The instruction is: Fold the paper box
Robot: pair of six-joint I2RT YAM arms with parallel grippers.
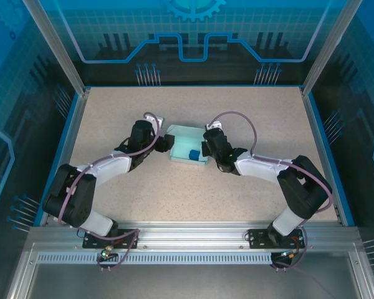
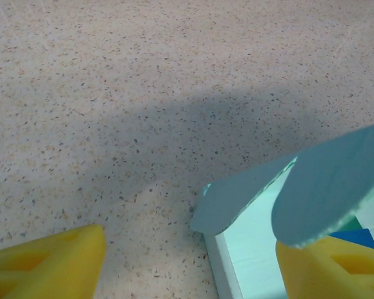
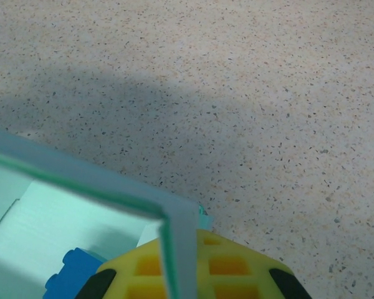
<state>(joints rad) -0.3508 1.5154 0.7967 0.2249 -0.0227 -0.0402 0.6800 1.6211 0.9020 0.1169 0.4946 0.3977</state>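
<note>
Left wrist view: the left gripper (image 2: 190, 246) has its jaws wide apart, a corner of the paper box (image 2: 249, 193) between them and a flap over its right-hand finger. The right gripper (image 3: 177, 255) looks clamped on a thin wall. That wall is best held steady while flaps are pressed along their creases. The pale blue card is thin, smooth and easily bent, and lies on a speckled matte surface (image 2: 143, 93).

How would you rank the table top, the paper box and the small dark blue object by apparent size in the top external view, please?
1. table top, by far the largest
2. paper box, much smaller
3. small dark blue object, the smallest, lying inside the box
All lie at a similar depth, so the order is safe.
</note>
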